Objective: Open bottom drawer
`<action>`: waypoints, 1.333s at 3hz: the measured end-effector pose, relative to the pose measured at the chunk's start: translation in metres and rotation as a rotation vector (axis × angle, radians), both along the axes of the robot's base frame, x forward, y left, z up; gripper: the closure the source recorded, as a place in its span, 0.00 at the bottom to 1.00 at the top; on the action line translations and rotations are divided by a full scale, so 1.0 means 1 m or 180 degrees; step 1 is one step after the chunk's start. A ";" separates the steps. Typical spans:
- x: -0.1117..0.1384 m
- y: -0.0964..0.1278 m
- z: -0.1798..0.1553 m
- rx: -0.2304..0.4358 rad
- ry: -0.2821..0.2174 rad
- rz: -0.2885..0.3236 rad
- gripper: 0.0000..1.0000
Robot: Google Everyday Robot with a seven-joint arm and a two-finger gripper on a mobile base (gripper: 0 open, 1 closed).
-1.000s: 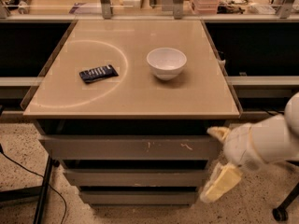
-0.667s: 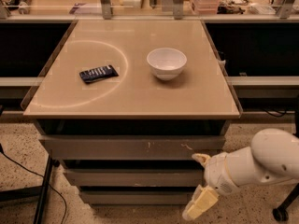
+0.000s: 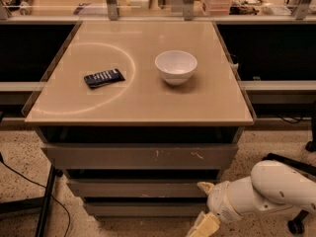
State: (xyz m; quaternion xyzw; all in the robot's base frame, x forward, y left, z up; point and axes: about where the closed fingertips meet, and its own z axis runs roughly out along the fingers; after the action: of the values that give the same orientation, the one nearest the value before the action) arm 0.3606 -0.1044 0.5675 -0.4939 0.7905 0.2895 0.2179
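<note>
The cabinet (image 3: 34, 113) fills the centre of the camera view, with a tan top and three grey, handle-less drawer fronts stacked below it. Its base is within the view, just above the lower edge.

The white arm (image 3: 276, 186) enters from the lower right. Its far end runs out of view at the right edge.

The top drawer (image 3: 138, 157) is the widest front and carries pale scratches. The middle drawer (image 3: 138, 187) sits beneath it. The bottom drawer (image 3: 143, 210) is the lowest and narrowest front, closed and flush. Its right end is hidden behind the wrist.

A white bowl (image 3: 176, 66) stands upright on the top, right of centre. A dark flat remote-like item (image 3: 103, 77) lies well apart to its left; its markings cannot be read.

The gripper (image 3: 198, 209) is at the right end of the bottom drawer. Its two cream fingers (image 3: 204, 186) are spread apart and hold nothing. The lower finger is cut off by the lower edge. Contact with the drawer front cannot be determined.
</note>
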 end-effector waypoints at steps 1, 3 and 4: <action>-0.004 0.002 0.002 -0.0018 -0.0046 -0.0061 0.00; 0.049 -0.009 -0.063 0.0416 -0.0194 -0.0489 0.00; 0.071 -0.012 -0.102 0.0545 -0.0177 -0.0648 0.00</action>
State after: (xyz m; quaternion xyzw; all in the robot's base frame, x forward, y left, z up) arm 0.4317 -0.1162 0.4652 -0.3986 0.8025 0.3185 0.3093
